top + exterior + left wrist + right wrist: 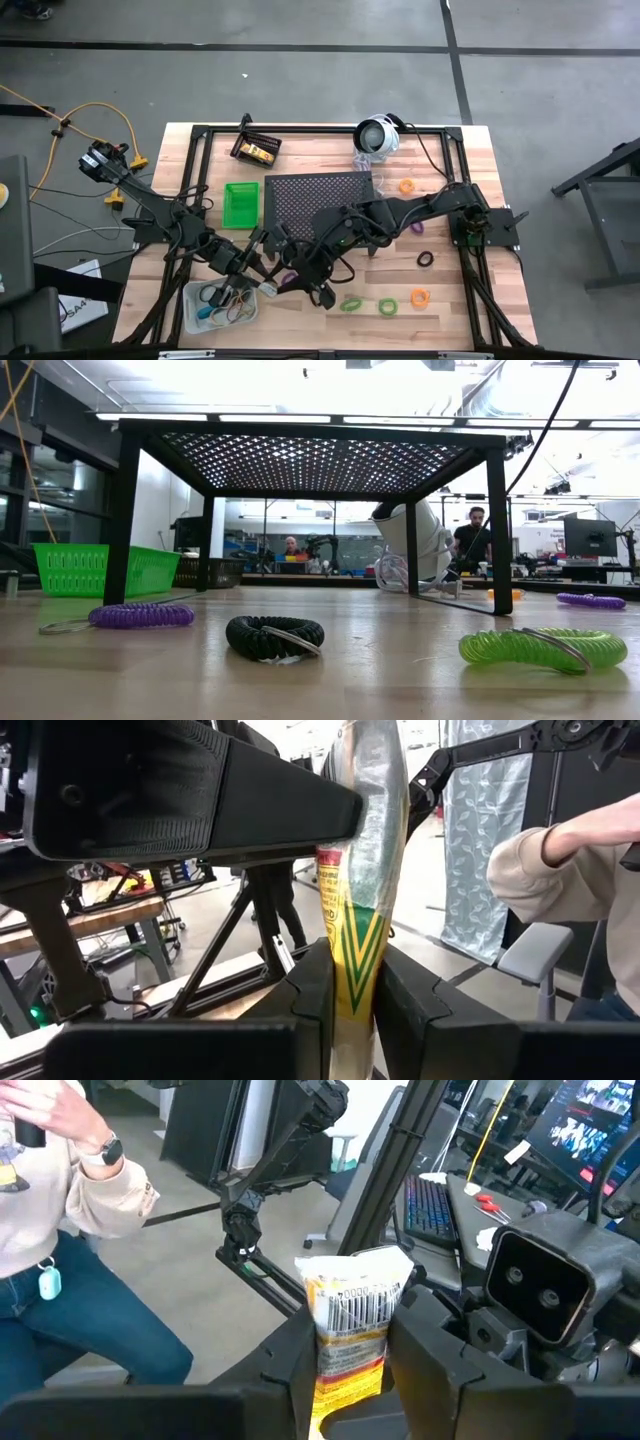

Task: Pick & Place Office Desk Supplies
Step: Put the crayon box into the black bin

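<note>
Both grippers are on one clear packet with yellow print: left gripper at one end, right gripper opening at the other, held just beside the clear bin, off the table.

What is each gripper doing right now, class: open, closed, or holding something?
Left gripper: jaws closed on the yellow-and-clear packet.
Right gripper: jaws opening around the same packet's barcode end.
</note>
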You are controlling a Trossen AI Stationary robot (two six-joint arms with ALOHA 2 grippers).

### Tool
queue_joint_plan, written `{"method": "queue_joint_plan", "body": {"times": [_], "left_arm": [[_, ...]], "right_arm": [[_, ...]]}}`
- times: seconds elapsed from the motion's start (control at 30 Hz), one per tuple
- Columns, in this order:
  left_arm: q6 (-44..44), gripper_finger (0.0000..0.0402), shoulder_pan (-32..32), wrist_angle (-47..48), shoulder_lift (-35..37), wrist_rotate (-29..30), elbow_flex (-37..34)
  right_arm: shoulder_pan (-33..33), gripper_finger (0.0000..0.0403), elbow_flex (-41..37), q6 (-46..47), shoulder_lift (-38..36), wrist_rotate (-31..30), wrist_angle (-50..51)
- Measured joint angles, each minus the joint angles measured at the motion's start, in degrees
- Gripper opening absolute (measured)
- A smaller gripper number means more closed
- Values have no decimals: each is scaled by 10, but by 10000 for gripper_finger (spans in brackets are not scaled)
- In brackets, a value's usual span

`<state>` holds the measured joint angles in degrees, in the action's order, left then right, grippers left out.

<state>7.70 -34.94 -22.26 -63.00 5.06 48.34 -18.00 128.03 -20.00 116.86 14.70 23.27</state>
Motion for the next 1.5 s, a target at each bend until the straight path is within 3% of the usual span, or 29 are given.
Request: {"method": "queue_joint_plan", "body": {"times": [0.73,0.9,1.13,1.33,1.5], "left_arm": [[-12,45,0,10,0,8,0],[-13,46,0,17,0,9,0],[-16,46,0,21,0,16,0],[-22,46,5,49,27,136,0],[-92,46,44,137,84,233,0]], "right_arm": [[0,220,0,104,0,-24,44],[-1,230,0,110,-7,6,54],[-1,231,0,111,-48,4,144],[15,231,1,144,-72,6,211],[27,231,0,173,-72,6,271]]}}
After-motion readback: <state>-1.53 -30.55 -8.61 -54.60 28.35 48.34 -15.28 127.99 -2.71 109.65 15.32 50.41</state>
